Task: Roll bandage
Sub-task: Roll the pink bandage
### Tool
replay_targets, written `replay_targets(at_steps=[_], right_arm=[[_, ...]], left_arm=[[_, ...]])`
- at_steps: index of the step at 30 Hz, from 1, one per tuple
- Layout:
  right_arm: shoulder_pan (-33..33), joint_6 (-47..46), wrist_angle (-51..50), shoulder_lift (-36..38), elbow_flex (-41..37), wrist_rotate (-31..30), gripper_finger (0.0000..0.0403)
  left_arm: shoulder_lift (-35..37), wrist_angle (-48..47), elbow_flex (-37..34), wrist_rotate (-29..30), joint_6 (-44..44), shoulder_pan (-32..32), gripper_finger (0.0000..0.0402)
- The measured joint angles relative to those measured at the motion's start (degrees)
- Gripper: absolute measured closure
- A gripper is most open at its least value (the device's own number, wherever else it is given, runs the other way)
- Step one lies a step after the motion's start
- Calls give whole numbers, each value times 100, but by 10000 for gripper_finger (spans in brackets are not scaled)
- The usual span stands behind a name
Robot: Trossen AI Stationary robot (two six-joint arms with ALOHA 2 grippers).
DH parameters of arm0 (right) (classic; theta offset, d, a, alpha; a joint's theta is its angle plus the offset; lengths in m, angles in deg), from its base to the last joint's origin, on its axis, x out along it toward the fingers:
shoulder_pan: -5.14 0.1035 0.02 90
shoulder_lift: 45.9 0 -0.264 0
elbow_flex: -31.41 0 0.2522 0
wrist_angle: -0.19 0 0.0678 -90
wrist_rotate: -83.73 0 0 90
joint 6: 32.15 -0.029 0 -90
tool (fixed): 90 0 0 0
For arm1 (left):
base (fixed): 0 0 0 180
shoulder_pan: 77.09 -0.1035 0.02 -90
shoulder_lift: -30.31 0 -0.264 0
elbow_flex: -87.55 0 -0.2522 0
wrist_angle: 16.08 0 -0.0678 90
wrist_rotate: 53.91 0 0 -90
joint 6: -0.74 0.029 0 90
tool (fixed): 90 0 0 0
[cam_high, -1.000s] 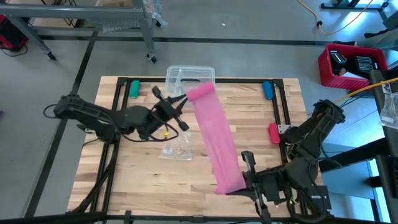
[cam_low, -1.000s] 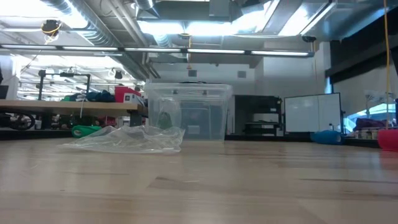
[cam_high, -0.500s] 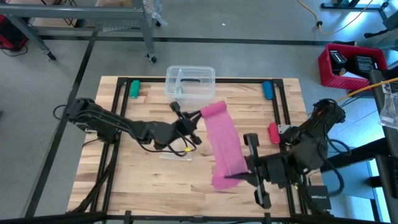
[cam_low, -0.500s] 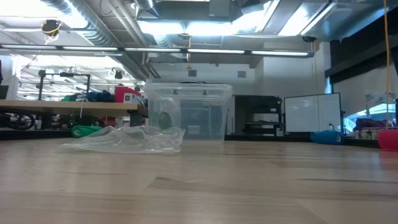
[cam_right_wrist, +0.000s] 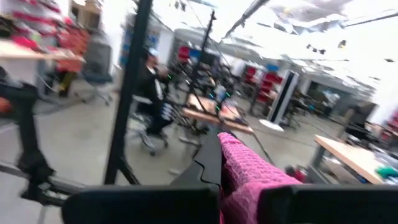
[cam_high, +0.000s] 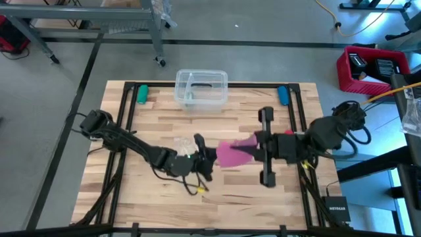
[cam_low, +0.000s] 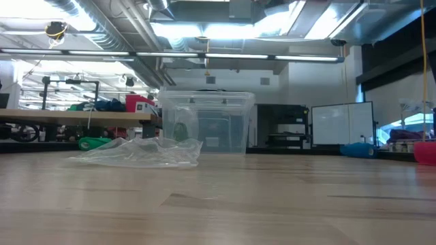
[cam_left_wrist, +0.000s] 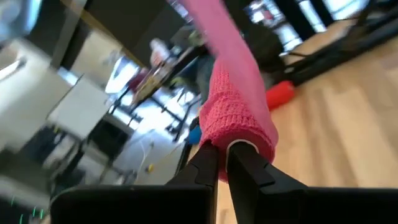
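Note:
The bandage [cam_high: 231, 153] is a pink knit strip spanning the short gap between my two grippers over the table's middle. My left gripper [cam_high: 212, 157] comes from the table's left and is shut on the strip's left end. My right gripper [cam_high: 254, 146] comes from the right and is shut on the other end. In the left wrist view the bandage [cam_left_wrist: 233, 93] runs up and away from the fingers. The low view shows neither the grippers nor the bandage. My left gripper pinches the bandage's bunched end [cam_left_wrist: 239, 134] between its two fingers, which come nearly level from the table's left. The strip rises from the fingers toward the other gripper, above the tabletop. My right gripper pinches the bandage's other end [cam_right_wrist: 245, 177] between its fingers, coming about level from the table's right. The gathered fabric lies over one finger and hides it.
A crumpled clear wrapper [cam_high: 182, 144] lies just left of my left gripper. A clear plastic box [cam_high: 201, 87] stands at the far edge, with a green object [cam_high: 141, 93] and a blue one [cam_high: 283, 95] in the far corners. A small red object [cam_left_wrist: 280, 93] lies at the right.
My left gripper has come down from near the box toward the table's middle and near edge, rolling as it went. My right gripper has risen from the near edge toward the far edge. The bandage, long and stretched before, now spans only a short gap.

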Motion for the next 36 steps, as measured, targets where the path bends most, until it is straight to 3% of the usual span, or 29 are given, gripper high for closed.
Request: replay_targets(at_steps=[15, 24, 29, 33, 36], right_arm=[[-1324, 2, -1987, 15, 552, -496, 398], [-2245, -218, -2875, 90, 549, -495, 398], [-2272, -450, -2728, 282, 552, -182, 398], [-2011, -563, -2644, 359, 552, -77, 398], [-1988, -562, -2682, 385, 552, -38, 398]], left_arm=[[-50, 369, 0, -348, 754, 1146, 389], [-48, 303, 0, 106, 625, 1418, 389], [-48, -109, 0, 777, 412, 1348, 389], [-48, -446, 0, 679, 82, 1212, 389], [-48, -409, 0, 240, -33, 1163, 389]])
